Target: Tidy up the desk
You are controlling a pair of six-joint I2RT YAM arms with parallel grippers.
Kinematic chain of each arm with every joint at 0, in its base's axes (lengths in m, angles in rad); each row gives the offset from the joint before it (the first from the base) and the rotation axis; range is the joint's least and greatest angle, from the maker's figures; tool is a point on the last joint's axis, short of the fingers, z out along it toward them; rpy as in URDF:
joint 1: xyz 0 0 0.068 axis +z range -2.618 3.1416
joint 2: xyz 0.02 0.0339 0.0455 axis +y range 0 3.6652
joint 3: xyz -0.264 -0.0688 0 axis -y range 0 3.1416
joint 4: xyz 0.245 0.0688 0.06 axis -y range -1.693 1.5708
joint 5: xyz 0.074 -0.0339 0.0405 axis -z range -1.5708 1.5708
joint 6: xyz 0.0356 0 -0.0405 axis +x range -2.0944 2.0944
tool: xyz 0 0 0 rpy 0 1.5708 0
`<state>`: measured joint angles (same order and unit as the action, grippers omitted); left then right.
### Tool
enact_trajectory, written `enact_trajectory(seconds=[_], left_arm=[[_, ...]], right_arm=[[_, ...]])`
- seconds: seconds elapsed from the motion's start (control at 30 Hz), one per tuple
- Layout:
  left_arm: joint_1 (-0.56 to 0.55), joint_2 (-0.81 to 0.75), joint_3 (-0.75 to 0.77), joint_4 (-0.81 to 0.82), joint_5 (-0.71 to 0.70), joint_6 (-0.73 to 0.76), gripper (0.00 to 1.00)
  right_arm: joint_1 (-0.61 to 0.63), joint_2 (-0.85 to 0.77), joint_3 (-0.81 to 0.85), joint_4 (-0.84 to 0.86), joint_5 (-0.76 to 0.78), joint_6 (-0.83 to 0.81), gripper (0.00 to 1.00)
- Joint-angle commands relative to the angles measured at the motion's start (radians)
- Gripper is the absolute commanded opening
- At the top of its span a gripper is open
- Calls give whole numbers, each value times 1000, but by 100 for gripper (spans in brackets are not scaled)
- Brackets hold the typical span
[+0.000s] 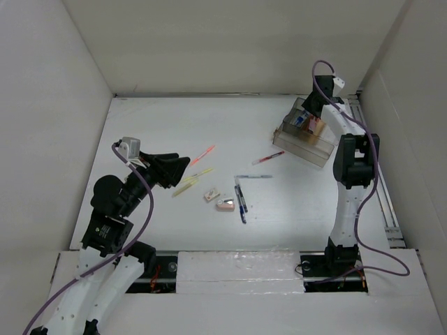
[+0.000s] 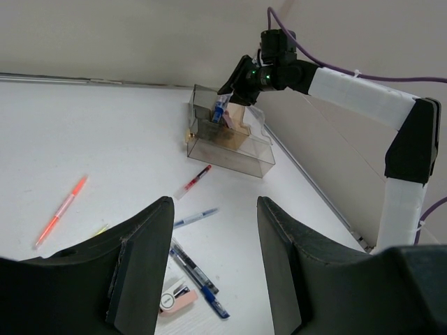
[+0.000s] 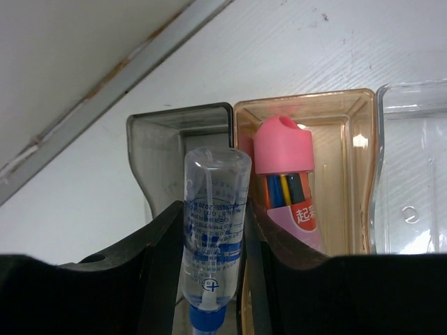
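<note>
The white desk (image 1: 160,125) holds scattered stationery. My right gripper (image 1: 307,115) is at the far right, over the clear organizer box (image 1: 304,143). In the right wrist view it (image 3: 215,213) is shut on a clear bottle with a blue cap (image 3: 215,181), held cap-down above the grey end compartment (image 3: 160,132). A pink-capped pack of coloured pens (image 3: 283,150) stands in the amber compartment beside it. My left gripper (image 1: 183,167) is open and empty above the desk's left middle, its dark fingers (image 2: 150,237) apart.
On the desk lie an orange-red pen (image 1: 203,155), yellow pens (image 1: 192,183), a red-and-white pen (image 1: 268,158), a light blue pen (image 1: 253,177), two dark blue pens (image 1: 240,199), a small white item (image 1: 211,195) and a pink one (image 1: 225,204). A metal rail (image 1: 380,195) runs along the right edge.
</note>
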<state>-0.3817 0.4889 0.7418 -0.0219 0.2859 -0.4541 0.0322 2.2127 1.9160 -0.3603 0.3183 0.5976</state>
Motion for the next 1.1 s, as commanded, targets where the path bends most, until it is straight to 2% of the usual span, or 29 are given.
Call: enact_trajectory(seconds=[0.0, 0.2, 0.23, 0.27, 0.33, 0.4, 0.57, 0.6, 0.67, 0.7, 0.73, 0.83, 0.9, 0.93, 1.07], left_arm=[[4, 19, 18, 54, 19, -5, 47], [4, 27, 22, 53, 22, -5, 47], [4, 22, 15, 56, 18, -3, 47], [4, 19, 14, 56, 18, -3, 47], [4, 16, 16, 57, 15, -3, 47], [4, 14, 16, 53, 19, -3, 47], [4, 2, 13, 56, 12, -3, 47], [4, 4, 13, 53, 16, -3, 47], [4, -7, 10, 51, 16, -3, 47], [4, -12, 8, 56, 10, -4, 47], [4, -15, 7, 57, 1, -5, 47], [4, -12, 10, 56, 4, -5, 47], [4, -12, 5, 57, 6, -6, 46], [4, -15, 8, 56, -1, -5, 46], [4, -33, 8, 50, -17, -5, 41]], right_arm=[[-6, 10, 46, -2, -7, -21, 31], [-6, 5, 54, 0, -31, -10, 34], [3, 2, 49, 12, -60, -7, 49], [3, 2, 49, 12, -61, -7, 49], [3, -7, 46, 14, -71, 1, 60], [3, -13, 44, 9, -90, 11, 64], [12, -77, 5, 23, -102, 53, 64], [12, -91, -8, 20, -111, 74, 62], [12, -164, -94, 59, -166, 93, 50], [12, -201, -142, 102, -195, 99, 41], [26, -238, -194, 142, -234, 108, 24], [90, -396, -386, 279, -300, 146, 6], [145, -509, -467, 322, -311, 149, 1], [217, -553, -550, 327, -300, 146, 0], [406, -700, -773, 412, -191, 136, 0]])
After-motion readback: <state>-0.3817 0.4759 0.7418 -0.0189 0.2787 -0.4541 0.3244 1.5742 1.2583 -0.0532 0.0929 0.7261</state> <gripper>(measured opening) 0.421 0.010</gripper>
